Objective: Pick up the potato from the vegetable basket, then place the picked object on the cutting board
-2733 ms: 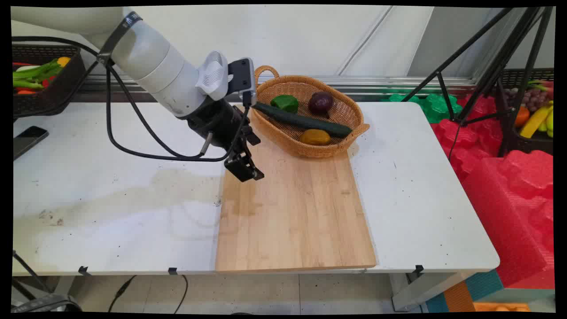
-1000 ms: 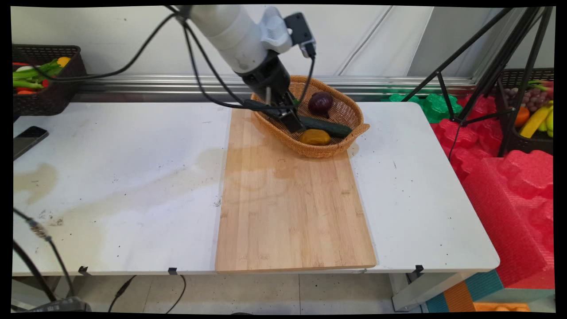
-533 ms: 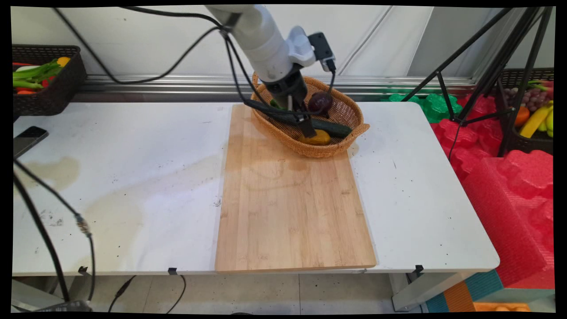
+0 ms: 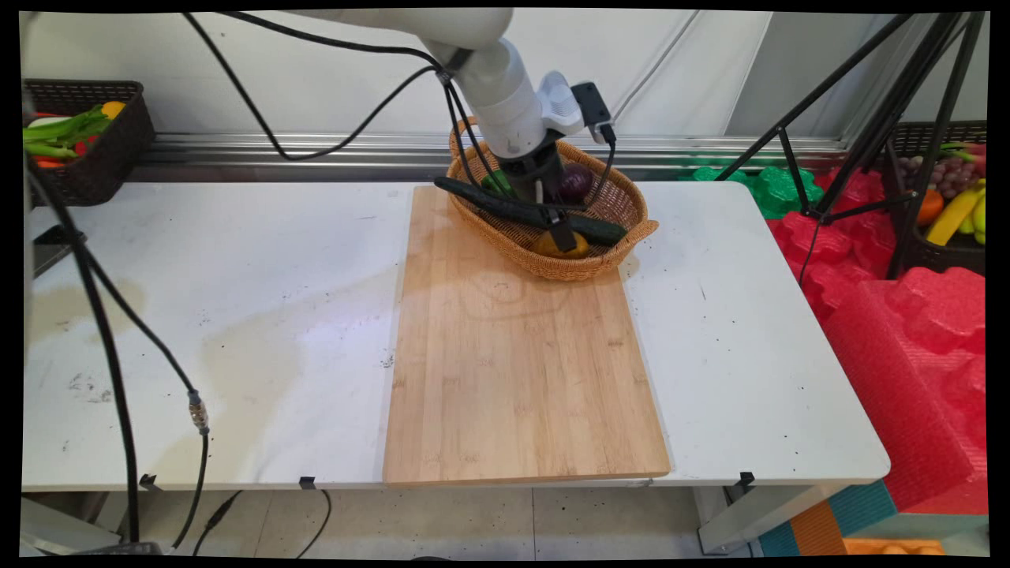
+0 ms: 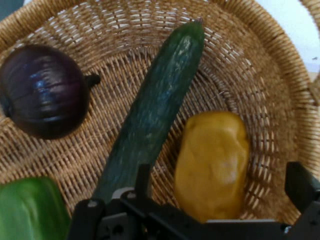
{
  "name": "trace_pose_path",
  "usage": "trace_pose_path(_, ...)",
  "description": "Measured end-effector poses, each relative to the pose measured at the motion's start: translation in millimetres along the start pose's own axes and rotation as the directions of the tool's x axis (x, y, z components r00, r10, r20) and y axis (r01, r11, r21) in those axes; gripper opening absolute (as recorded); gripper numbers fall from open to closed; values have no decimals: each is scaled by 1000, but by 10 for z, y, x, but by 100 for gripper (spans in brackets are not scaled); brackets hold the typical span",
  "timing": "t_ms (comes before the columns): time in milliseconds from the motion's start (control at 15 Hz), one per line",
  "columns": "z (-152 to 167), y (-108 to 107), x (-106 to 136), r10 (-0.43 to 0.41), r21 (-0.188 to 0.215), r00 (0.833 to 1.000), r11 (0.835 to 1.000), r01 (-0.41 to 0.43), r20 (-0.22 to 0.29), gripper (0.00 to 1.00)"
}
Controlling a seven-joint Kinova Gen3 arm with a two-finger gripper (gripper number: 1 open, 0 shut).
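In my hand view, left to right: a green pepper [image 5: 30,210], a purple onion [image 5: 44,90], a cucumber [image 5: 155,110] lying slantwise, and a yellow pepper [image 5: 212,162], all in the wicker basket [image 5: 270,60]. My claw [image 5: 215,200] hangs spread wide over the yellow pepper. The basket sits on the wooden board [image 4: 521,371] on the counter [image 4: 221,315].

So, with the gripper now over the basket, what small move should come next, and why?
Probably a short, straight descent. In the hand view the open gripper stands with one finger beside the cucumber and the other near the basket's wall, so the yellow pepper lies between them, apparently not yet touched.
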Motion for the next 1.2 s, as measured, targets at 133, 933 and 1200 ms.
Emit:
trace_pose_path(133,130,-57,24,-3,-15,1000,1000,3,12,100)
trace_pose_path(933,489,-223,71,-7,-80,999,997,12,54,0)
trace_pose_path(1200,470,-227,93,3,-87,999,996,1,53,0)
